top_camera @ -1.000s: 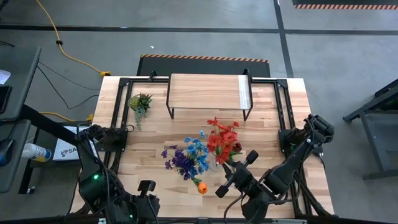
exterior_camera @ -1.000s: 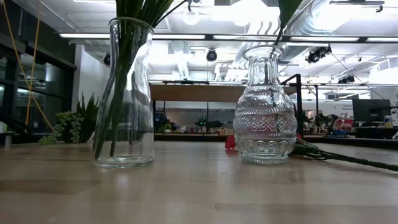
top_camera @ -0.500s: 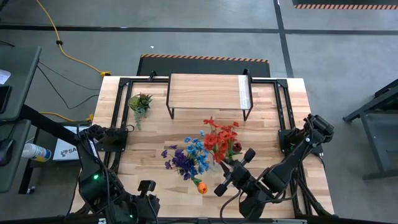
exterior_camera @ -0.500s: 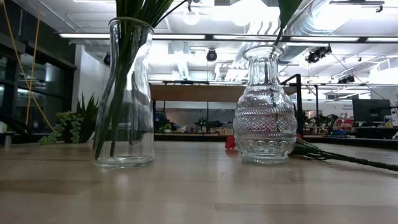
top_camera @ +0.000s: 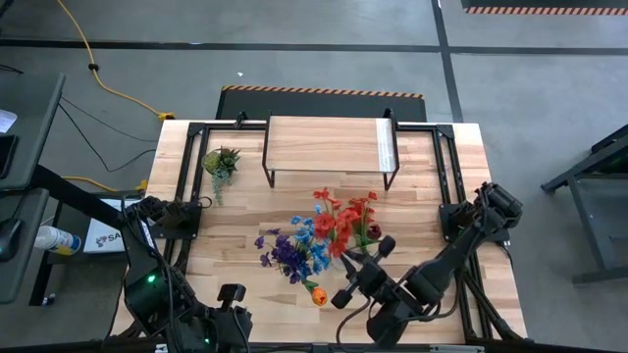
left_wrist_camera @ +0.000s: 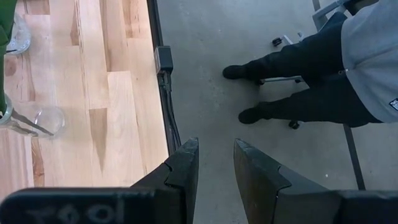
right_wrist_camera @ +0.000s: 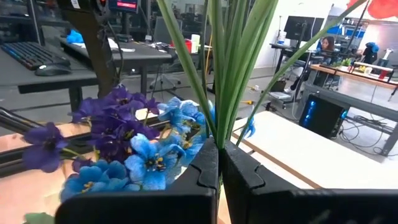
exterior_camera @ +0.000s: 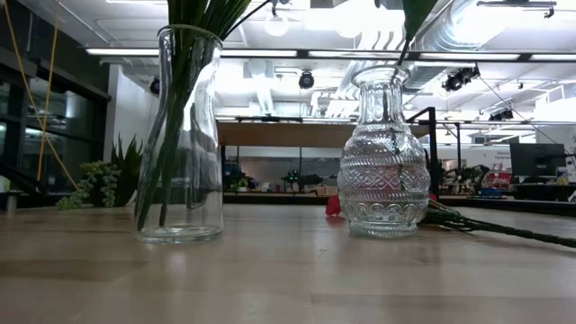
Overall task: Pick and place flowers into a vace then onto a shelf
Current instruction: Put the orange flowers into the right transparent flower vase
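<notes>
right claw (right_wrist_camera: 217,163) clamped on red flowers' (top_camera: 339,218) green stems, mid-surface toward front edge | left claw (left_wrist_camera: 214,163) narrow gap, empty, past front-left corner | shelf (top_camera: 329,145) at back edge

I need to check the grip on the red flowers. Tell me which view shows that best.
The right wrist view: the right tool is shut on the red flowers' green stems. The high view shows their red blooms above that tool. The low view doesn't show the tool holding them. The left wrist view misses them.
</notes>
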{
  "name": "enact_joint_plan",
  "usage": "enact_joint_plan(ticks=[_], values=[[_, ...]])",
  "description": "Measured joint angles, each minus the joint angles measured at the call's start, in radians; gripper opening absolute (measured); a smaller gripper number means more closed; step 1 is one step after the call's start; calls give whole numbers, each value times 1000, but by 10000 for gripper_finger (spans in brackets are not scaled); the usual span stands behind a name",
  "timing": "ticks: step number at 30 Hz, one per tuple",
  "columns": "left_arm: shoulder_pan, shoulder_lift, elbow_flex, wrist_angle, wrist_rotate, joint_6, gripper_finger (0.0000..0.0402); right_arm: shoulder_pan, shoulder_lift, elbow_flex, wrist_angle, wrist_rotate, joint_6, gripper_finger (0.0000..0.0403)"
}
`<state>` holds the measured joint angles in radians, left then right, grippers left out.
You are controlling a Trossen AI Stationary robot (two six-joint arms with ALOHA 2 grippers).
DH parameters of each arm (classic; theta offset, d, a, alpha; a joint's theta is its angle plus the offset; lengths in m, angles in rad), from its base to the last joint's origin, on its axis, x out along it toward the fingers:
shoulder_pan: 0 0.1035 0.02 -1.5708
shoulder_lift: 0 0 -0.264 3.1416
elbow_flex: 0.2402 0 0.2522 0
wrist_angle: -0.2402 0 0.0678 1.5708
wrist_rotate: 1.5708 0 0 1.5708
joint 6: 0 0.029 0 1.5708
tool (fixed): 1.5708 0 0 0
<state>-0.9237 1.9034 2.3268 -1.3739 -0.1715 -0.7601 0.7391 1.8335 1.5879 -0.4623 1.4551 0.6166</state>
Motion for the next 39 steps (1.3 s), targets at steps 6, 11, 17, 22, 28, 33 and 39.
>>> enact_joint_plan(ticks=[6,11,17,22,28,33,39], values=[[0,0,0,-1,0,0,134,-7,0,0,-89,-44,83,0],[0,0,0,-2,0,0,134,-7,0,0,-115,-46,91,0],[0,0,0,-2,0,0,134,2,-5,0,-91,3,60,0],[0,0,0,-6,0,0,134,10,-7,0,-82,10,64,0],[0,0,0,-16,0,0,134,1,-7,0,-29,27,60,0],[0,0,0,-15,0,0,134,-11,-7,0,-34,30,57,0],[0,0,0,-15,14,0,134,-39,-8,0,-80,-24,114,0]])
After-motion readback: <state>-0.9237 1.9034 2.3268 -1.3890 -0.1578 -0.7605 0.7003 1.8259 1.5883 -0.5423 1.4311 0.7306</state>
